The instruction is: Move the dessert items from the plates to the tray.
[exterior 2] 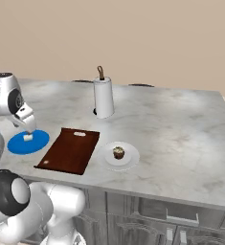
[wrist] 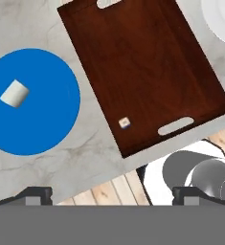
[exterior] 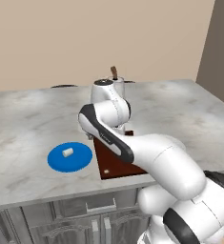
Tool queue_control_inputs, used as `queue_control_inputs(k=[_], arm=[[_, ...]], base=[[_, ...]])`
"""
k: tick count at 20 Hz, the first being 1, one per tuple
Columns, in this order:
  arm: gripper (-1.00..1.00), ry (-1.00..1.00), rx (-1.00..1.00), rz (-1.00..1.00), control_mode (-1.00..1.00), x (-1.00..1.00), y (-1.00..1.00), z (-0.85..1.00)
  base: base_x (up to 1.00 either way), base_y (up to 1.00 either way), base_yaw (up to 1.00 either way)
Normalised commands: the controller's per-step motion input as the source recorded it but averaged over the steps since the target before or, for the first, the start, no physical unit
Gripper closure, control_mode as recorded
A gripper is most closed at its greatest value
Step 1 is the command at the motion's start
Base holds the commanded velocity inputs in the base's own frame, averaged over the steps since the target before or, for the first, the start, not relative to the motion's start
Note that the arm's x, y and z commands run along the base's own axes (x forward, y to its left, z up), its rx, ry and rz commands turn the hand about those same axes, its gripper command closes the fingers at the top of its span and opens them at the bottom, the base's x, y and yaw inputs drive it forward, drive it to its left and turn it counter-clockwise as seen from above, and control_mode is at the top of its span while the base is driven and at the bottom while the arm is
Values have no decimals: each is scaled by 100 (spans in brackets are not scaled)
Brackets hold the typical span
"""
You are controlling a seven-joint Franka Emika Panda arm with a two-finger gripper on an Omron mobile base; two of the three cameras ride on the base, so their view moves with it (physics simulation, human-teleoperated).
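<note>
The tiny white marshmallow-like cylinder lies on the bright blue plate. To its right sits the dark reddish-brown tray, with a tiny pale speck near its front end. The brown cupcake stands on the pale white plate right of the tray. My gripper hangs well above the counter's front edge, between the blue plate and the tray, open with nothing between its fingers.
A paper towel roll stands upright on its holder behind the tray. The marble counter stretches wide to the right and back. Its front edge lies just below the tray and the plates, with cabinet fronts underneath.
</note>
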Motion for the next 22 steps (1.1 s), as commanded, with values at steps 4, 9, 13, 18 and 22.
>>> queue_control_inputs(k=[4,9,13,18,22], arm=[[-100,0,0,-6,-100,27,35,-26],[-100,1,8,-9,-100,19,26,-45],[-100,0,0,-11,-100,22,17,-40],[-100,0,0,-11,-100,22,18,-27],[-100,0,0,-9,-100,33,31,-12]], base=[[0,0,0],[0,0,0],[0,0,0],[0,0,0],[0,0,0]])
